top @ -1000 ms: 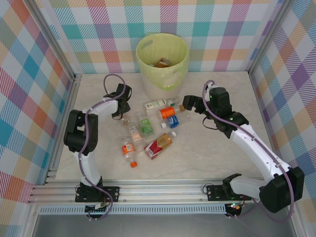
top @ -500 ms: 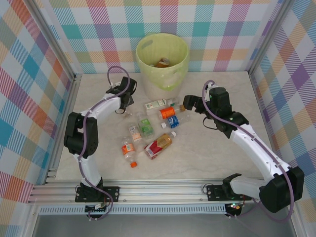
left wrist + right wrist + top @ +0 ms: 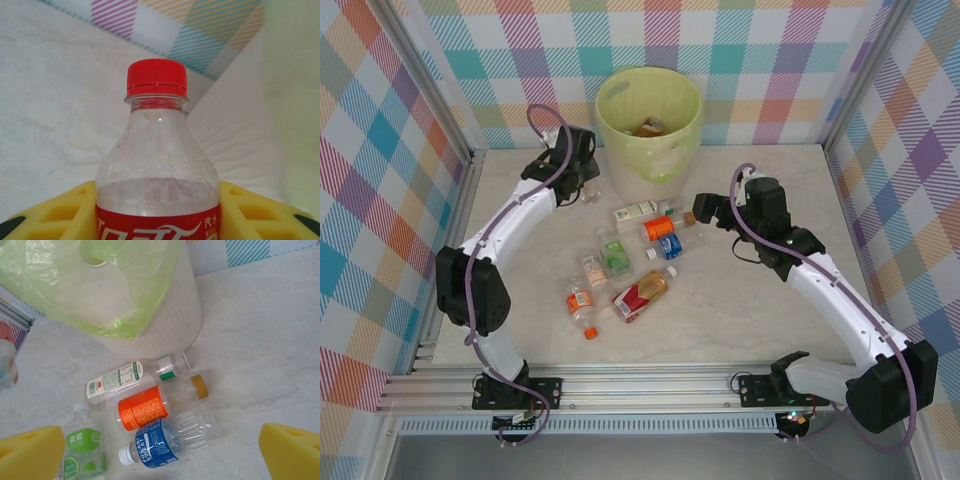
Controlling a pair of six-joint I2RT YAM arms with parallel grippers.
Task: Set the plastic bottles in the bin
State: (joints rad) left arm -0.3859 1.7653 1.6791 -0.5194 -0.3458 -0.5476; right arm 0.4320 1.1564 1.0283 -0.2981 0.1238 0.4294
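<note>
The bottle with the red cap (image 3: 156,165) looks empty, so it is probably light, thin-walled and easy to squash. The left gripper (image 3: 157,212) clamps it at the top of its label, just left of the bin (image 3: 650,150). The right gripper (image 3: 700,208) hangs wide open, holding nothing, above the other bottles (image 3: 642,290).

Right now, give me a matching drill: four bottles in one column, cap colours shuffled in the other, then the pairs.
Bottles
1. held bottle
2. orange-label bottle
3. blue-label bottle
4. white-label bottle

Cap colours
A. white
B. none
C. red
D. gold

Pairs: 1-C, 2-D, 3-A, 4-B
</note>
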